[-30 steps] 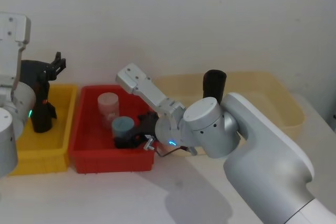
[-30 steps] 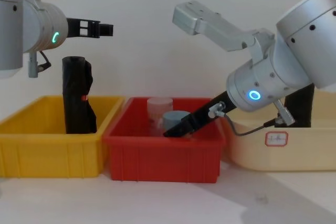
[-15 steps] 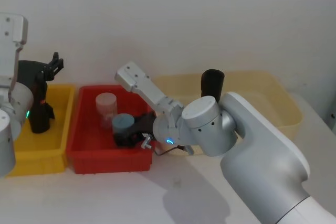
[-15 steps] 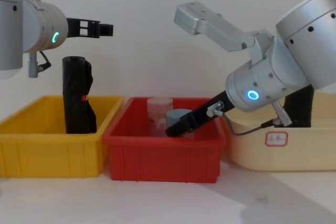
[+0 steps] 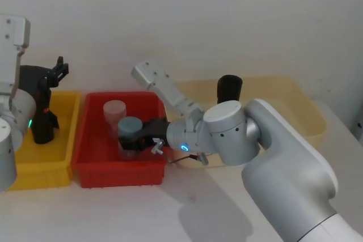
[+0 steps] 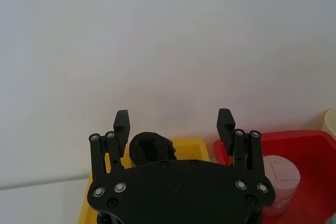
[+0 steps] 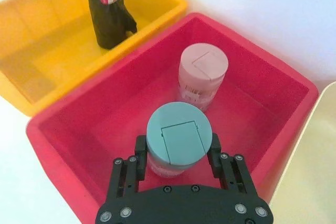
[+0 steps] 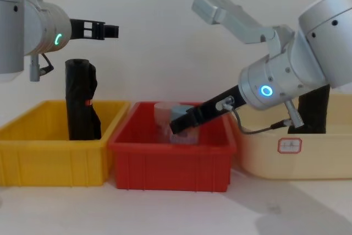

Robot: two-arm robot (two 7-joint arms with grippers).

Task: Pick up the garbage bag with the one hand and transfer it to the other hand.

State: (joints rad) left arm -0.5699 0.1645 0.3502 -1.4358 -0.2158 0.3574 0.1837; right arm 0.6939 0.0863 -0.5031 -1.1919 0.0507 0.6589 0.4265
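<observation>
While the left claw [image 8: 111,29] hangs spread, the right claw [image 7: 177,156] grips the teal-capped jar [image 7: 178,137].

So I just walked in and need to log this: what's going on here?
The blue-ringed right gripper is down in the red plastic bin, fingers closed on a teal-lidded jar. The green-ringed left gripper hangs open above the yellow bin, over a red-spotted black roll. The tall black crinkly garbage bag roll stands untouched in the yellow bin.
</observation>
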